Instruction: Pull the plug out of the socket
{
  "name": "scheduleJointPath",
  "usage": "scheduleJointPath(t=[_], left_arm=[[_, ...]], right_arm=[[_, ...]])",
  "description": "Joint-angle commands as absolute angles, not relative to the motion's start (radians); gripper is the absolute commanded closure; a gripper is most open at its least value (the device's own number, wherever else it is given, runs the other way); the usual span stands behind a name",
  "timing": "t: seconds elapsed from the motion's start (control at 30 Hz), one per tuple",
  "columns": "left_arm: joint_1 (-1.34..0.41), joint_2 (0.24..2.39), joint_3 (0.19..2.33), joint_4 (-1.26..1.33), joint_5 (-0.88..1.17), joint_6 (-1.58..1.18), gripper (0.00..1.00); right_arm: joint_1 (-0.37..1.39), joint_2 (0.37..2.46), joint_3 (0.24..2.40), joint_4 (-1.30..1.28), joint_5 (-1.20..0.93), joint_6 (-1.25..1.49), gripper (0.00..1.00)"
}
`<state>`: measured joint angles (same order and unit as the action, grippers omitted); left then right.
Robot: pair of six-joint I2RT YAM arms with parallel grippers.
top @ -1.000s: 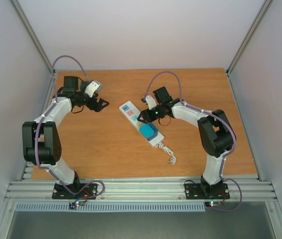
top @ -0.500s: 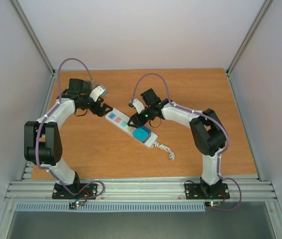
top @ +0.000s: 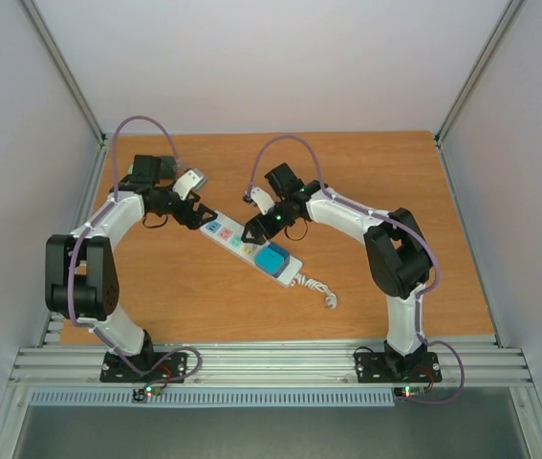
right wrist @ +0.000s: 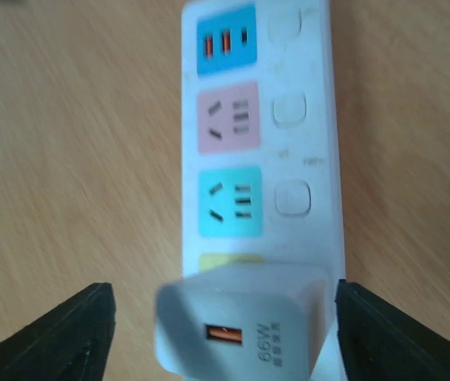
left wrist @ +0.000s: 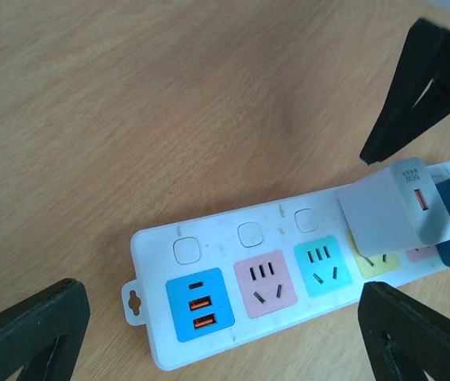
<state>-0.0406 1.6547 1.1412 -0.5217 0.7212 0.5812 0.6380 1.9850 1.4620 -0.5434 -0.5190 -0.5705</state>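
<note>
Nearest the arm bases, the curly cord (top: 320,289) trails from the near end of the power strip (left wrist: 276,238), which lies slantwise on the table (top: 385,172). Just up the strip from the cord sits a blue block (top: 272,258), plugged in. Next along is the white plug (right wrist: 240,317), a charger seated over the yellow panel.

The right pincer (right wrist: 225,290) hangs over this plug, spread wide with a finger on each side. It grips nothing; whether the right-hand finger touches the plug's edge I cannot tell.

Beyond the plug, the green, pink and blue panels are free. At the strip's far end the left pincer (left wrist: 223,292) hovers, also spread wide and holding nothing, its fingers astride the blue panel but not pressing on it.

By my reading nothing of the task is done: the plug is fully seated. Left to do are steadying the strip at the far end, closing on the plug, and drawing it straight out.
</note>
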Motion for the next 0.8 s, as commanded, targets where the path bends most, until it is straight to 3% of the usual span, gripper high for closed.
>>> scheduleJointPath(t=[0.0, 0.2, 0.5, 0.77], left_arm=[[-0.038, 1.621, 1.138, -0.518, 0.747, 0.593, 0.05], [-0.038, 1.607, 1.128, -0.493, 0.734, 0.574, 0.01], [-0.056, 1.579, 1.143, -0.504, 0.728, 0.599, 0.00], [-0.214, 1.487, 1.075, -0.433, 0.656, 0.711, 0.00]], right_arm=[[0.619, 1.936, 1.570, -0.597, -0.570, -0.534, 0.20], [0.584, 1.815, 1.522, -0.560, -0.636, -0.499, 0.12], [0.529, 1.480, 1.062, -0.230, -0.633, -0.482, 0.10], [0.505, 1.285, 0.707, 0.030, -0.629, -0.547, 0.09]])
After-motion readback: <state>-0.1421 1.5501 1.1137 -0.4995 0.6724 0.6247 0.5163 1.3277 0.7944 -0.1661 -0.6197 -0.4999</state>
